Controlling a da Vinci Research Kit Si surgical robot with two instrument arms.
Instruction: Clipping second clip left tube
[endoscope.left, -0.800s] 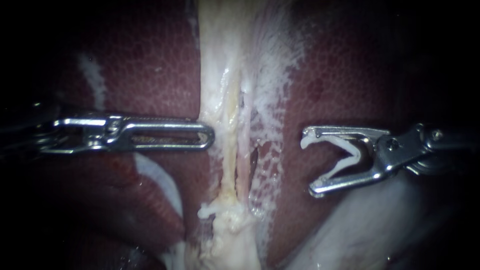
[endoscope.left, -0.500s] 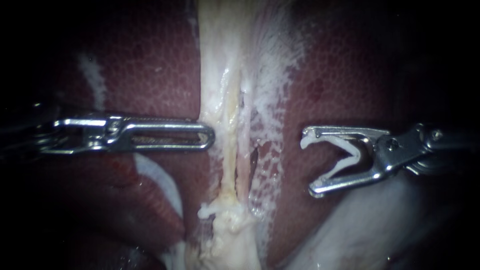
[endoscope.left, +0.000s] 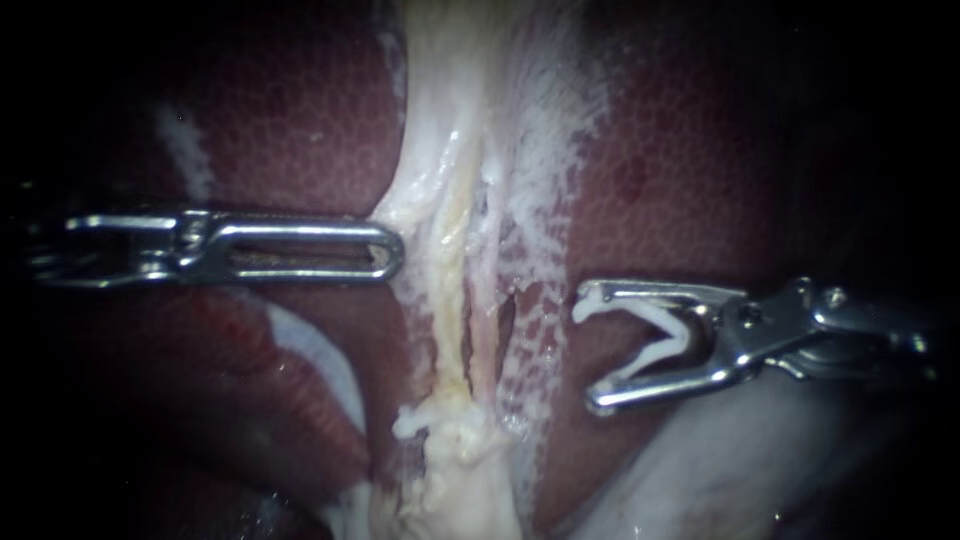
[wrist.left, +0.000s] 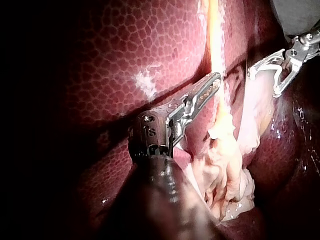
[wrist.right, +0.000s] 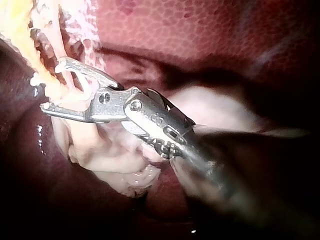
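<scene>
Two thin strands run down a pale band of tissue on the liver (endoscope.left: 300, 130): a yellowish left tube (endoscope.left: 452, 300) and a pinkish right tube (endoscope.left: 487, 320). A white clip already sits across the left tube's lower end. My left instrument (endoscope.left: 392, 250) has its slotted jaws shut on the pale tissue at the left tube's edge, tenting it to the left; the left wrist view shows that tip (wrist.left: 215, 77) at the strand. My right instrument (endoscope.left: 588, 352) sits just right of the tubes, apart from them. Its jaws stand wide apart around a white V-shaped clip (endoscope.left: 668, 335) seated against both. The right wrist view shows those jaws (wrist.right: 52, 85) facing the strands.
Frayed white web tissue (endoscope.left: 545, 180) covers the liver right of the tubes. A lumpy pale stump (endoscope.left: 455, 440) hangs below them. Smooth pale tissue (endoscope.left: 720, 460) lies under the right instrument's shaft. A white streak (endoscope.left: 320, 360) crosses the liver below the left instrument.
The left instrument has drawn left and slightly up, pulling the pale tissue with it. The right instrument has dropped and moved left, closer to the tubes.
</scene>
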